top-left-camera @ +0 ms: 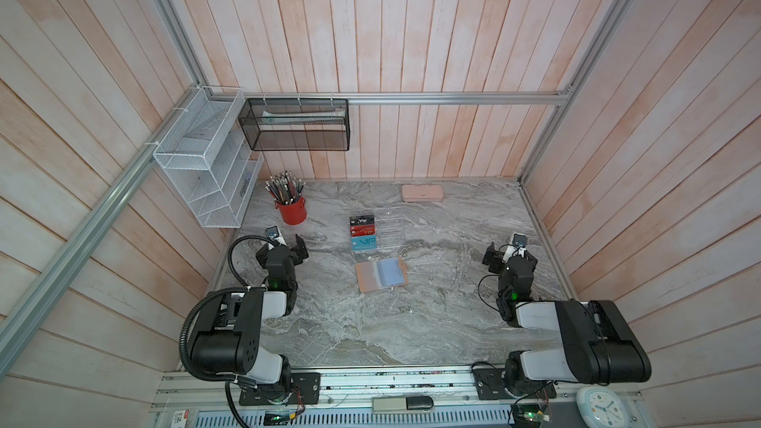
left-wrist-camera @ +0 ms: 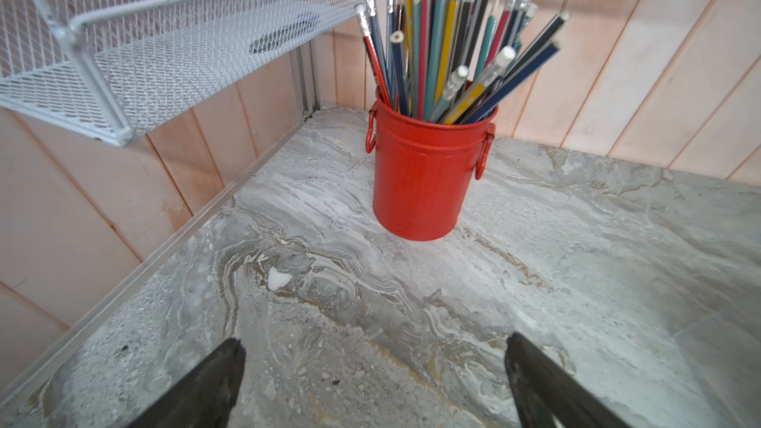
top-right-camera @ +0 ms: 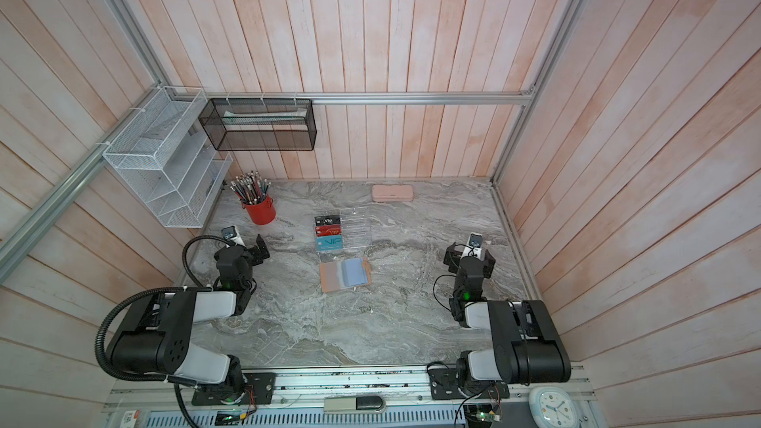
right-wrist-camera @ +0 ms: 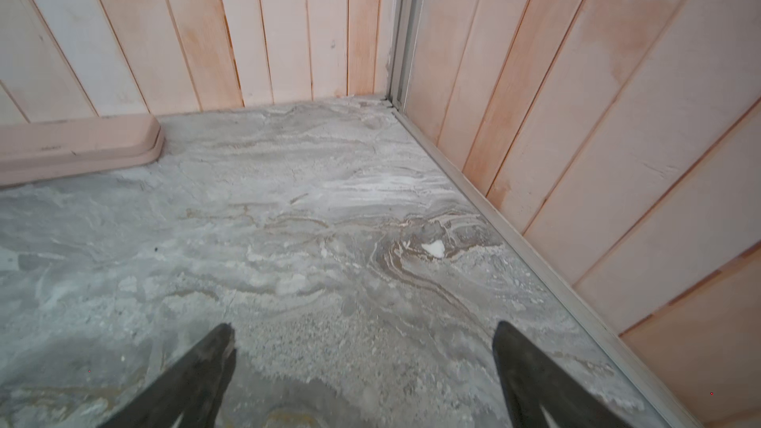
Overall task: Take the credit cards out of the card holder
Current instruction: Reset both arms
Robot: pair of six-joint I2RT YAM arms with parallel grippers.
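Both top views show a grey veined marble table (top-left-camera: 412, 323). A flat, open tan leather holder (top-left-camera: 381, 275) lies between left gripper (top-left-camera: 283, 248) and right gripper (top-left-camera: 512, 258), touching neither. Three rectangular cards (top-left-camera: 363, 232) sit just beyond it. Both jaws stand wide apart, empty.

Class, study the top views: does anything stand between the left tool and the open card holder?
Nothing visible does. Only bare table lies between the left tool, which is open, and the card holder. The pencil cup stands farther back, off that path.
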